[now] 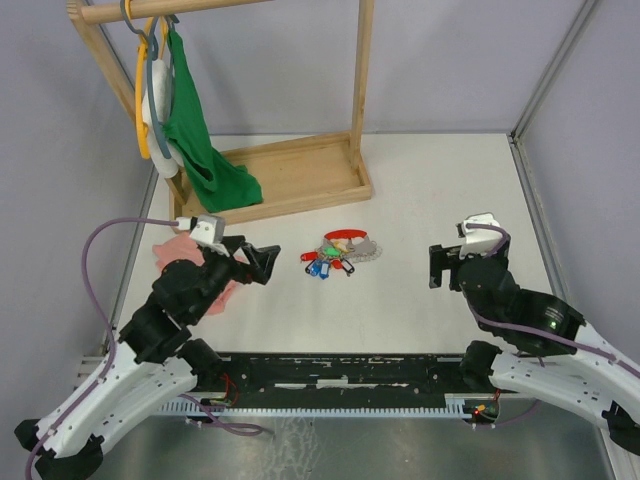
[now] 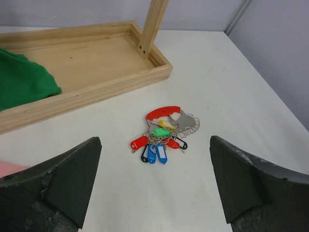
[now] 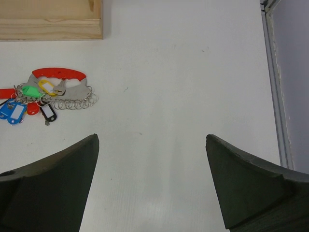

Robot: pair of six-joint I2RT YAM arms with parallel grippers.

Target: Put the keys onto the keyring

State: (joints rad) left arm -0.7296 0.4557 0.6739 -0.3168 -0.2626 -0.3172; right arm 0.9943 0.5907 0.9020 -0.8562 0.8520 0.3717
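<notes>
A bunch of tagged keys (image 1: 338, 254) lies on the white table between my grippers. The green-tagged key (image 2: 161, 131) and the yellow-tagged key (image 2: 165, 124) lie in the bunch, next to a red carabiner keyring (image 2: 163, 113) with a chain of silver rings (image 2: 190, 126). I cannot tell whether they are attached. They also show in the right wrist view, green (image 3: 30, 90) and yellow (image 3: 47, 87). My left gripper (image 1: 262, 262) is open and empty just left of the bunch. My right gripper (image 1: 438, 265) is open and empty further to the right.
Blue (image 2: 157, 153), red (image 2: 139, 142) and black tags sit in the same bunch. A wooden rack with a tray base (image 1: 290, 180) stands behind, with a green cloth (image 1: 200, 140) and hangers (image 1: 143, 100). A pink cloth (image 1: 185, 247) lies under the left arm.
</notes>
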